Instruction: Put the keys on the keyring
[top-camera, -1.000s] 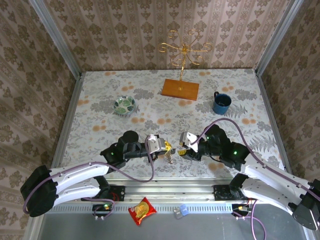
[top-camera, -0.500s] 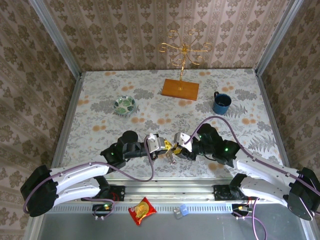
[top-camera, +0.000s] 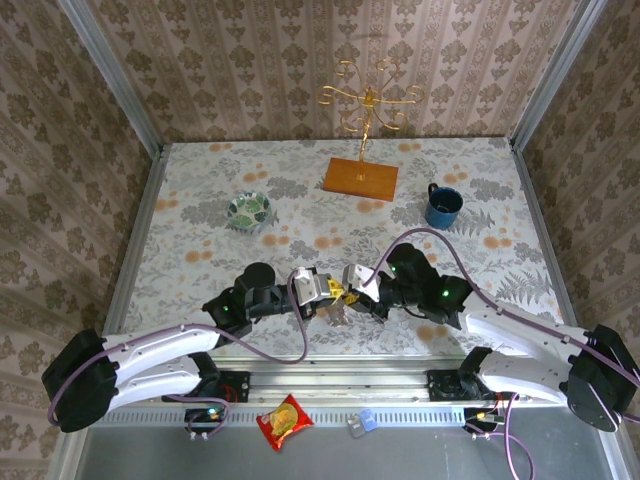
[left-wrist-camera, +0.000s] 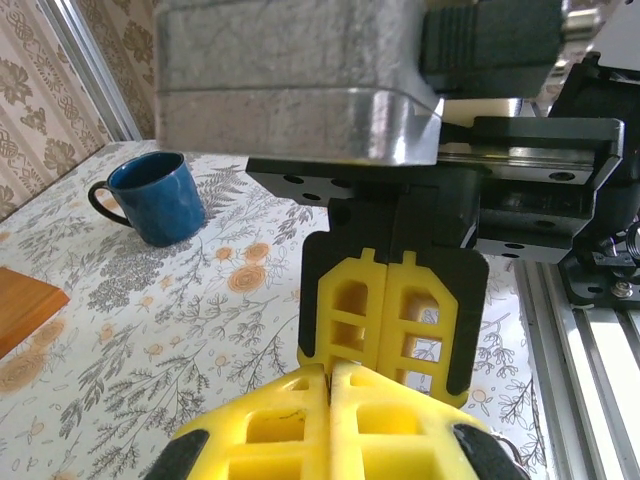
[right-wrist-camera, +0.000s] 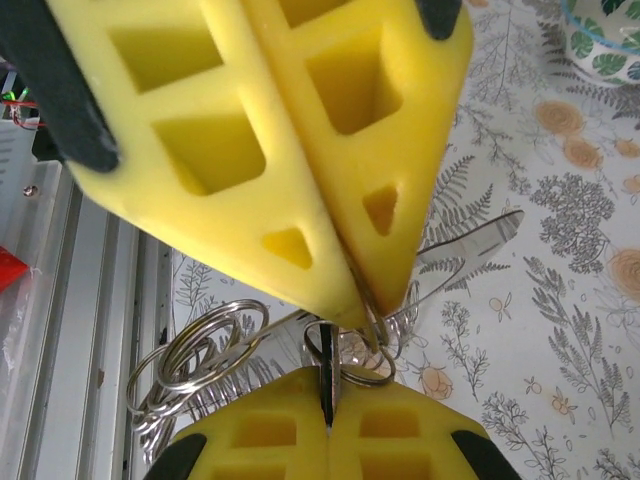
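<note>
Closing the gap over the last 1 second, the right gripper (top-camera: 348, 295) has swung in from the right and now meets the left gripper (top-camera: 332, 294) tip to tip, above the middle of the table's (top-camera: 200, 200) near edge. Both pairs of yellow fingers are pressed together. The left pinches the keyring (right-wrist-camera: 200, 355) at its wire rings, and the right nips a thin metal edge in the same cluster, with 1 silvery blade of the keys (right-wrist-camera: 470, 243) jutting out behind. Judging by this, the handover grip is not yet set, so threading can't begin yet, and 2 tight grips so close leave little slack for prying a ring open.
</note>
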